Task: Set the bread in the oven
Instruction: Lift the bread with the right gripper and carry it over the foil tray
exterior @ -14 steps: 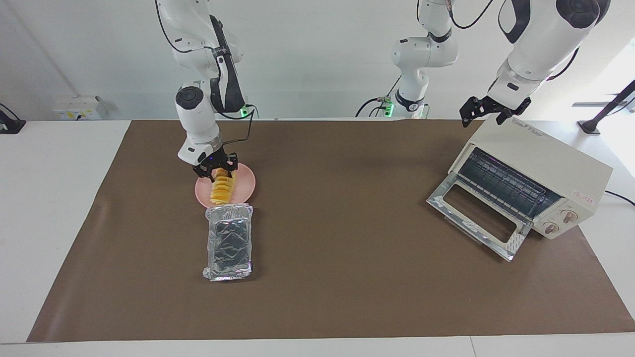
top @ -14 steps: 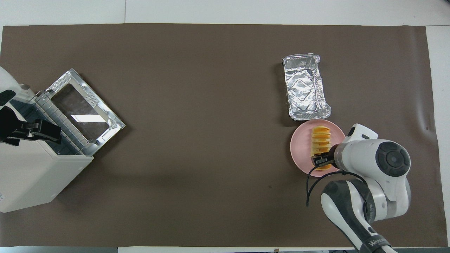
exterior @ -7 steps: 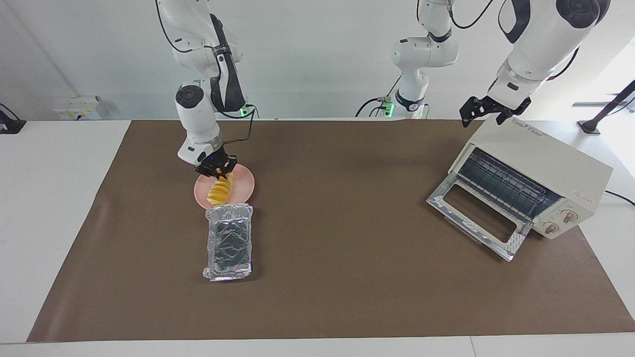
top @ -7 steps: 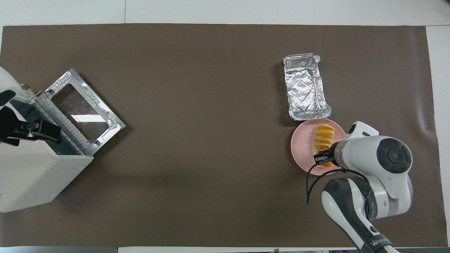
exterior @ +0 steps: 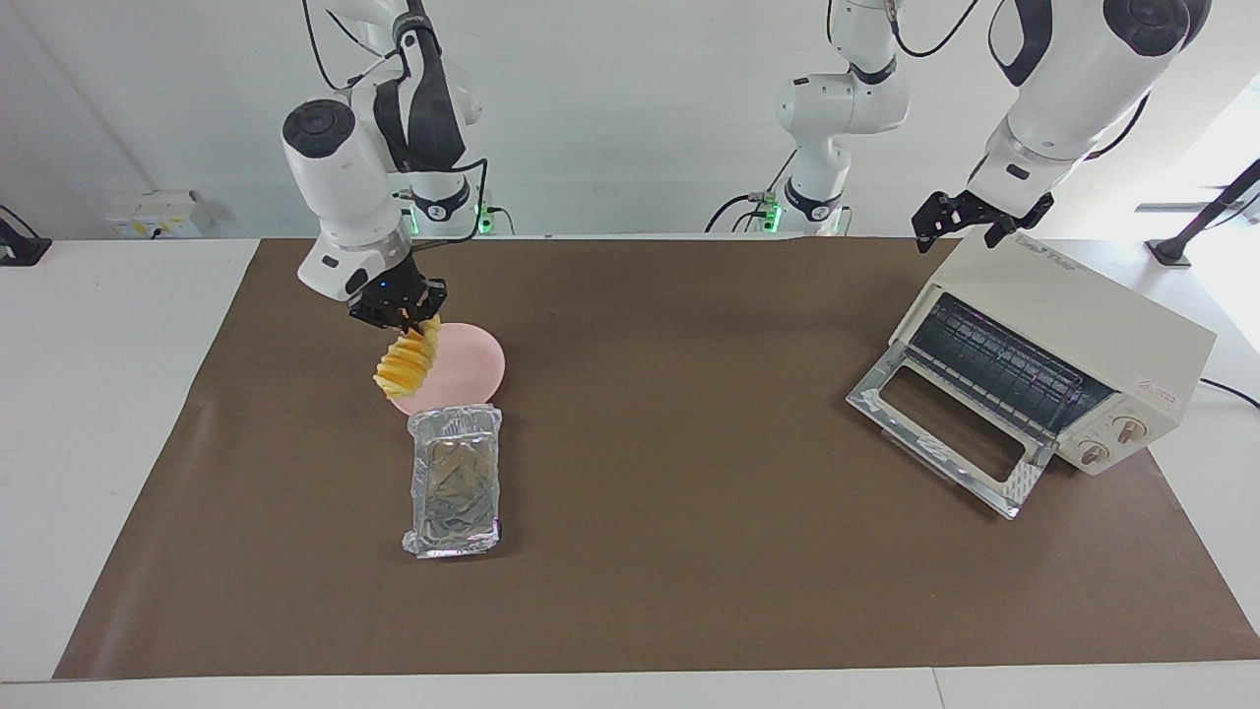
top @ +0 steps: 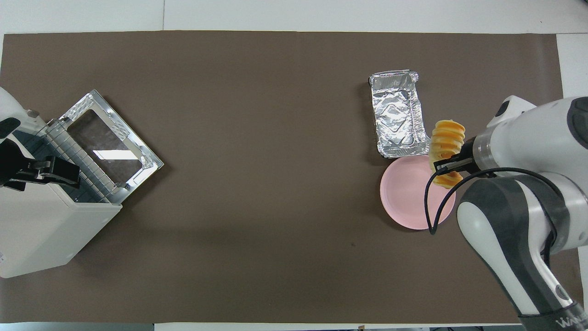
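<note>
The bread, a ridged yellow-orange loaf, hangs tilted in the air from one end, with my right gripper shut on it. It is over the edge of the pink plate, on the side toward the right arm's end of the table. From overhead the bread shows at the right edge of the plate and the foil tray, held by the right gripper. The cream oven stands at the left arm's end, its glass door dropped open and the rack showing. My left gripper waits open over the oven's top.
A crinkled silver foil tray lies just farther from the robots than the plate. A brown mat covers the table between the plate and the oven. The oven door juts toward the table's middle.
My right gripper closed on the bread, lifted it off the plate and carried it toward the right arm's end of the table. The left arm has not moved.
</note>
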